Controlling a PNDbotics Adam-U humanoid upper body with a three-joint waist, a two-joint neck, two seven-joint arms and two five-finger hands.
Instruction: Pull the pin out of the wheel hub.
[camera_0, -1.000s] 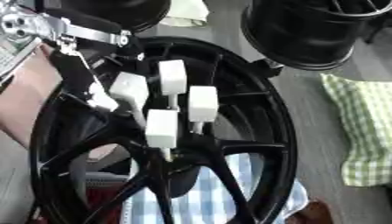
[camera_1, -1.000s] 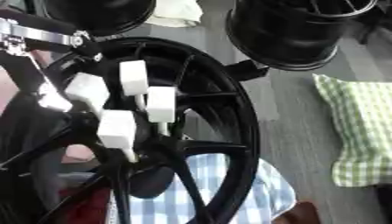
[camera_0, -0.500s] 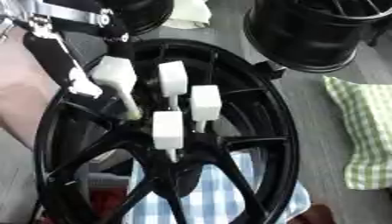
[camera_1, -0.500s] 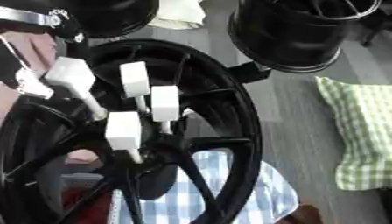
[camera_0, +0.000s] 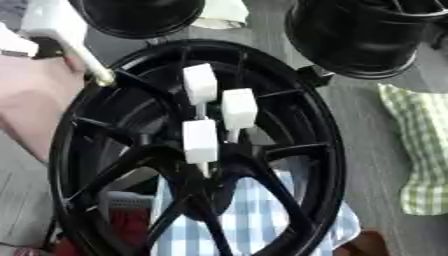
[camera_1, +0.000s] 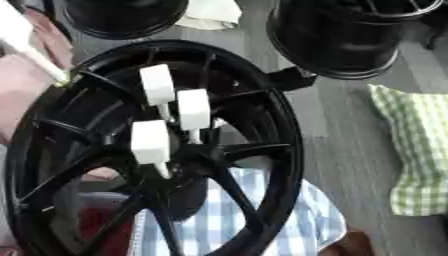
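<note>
Pulled pin (camera_0: 59, 35): far left, clear of the hub, tip over the rim.
My hand: at the upper left edge, still holding the pulled pin.
Wheel hub (camera_0: 302, 150): centre, three white pins (camera_0: 199, 141) seated.

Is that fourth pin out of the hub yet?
Out. The pin hangs at upper left, clear of the hub; three pins remain seated.

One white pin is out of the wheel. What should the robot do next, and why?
Probably carry the loose pin clear of the wheel and set it aside: its tip hangs over the rim, and three more pins stand in the hub.
</note>
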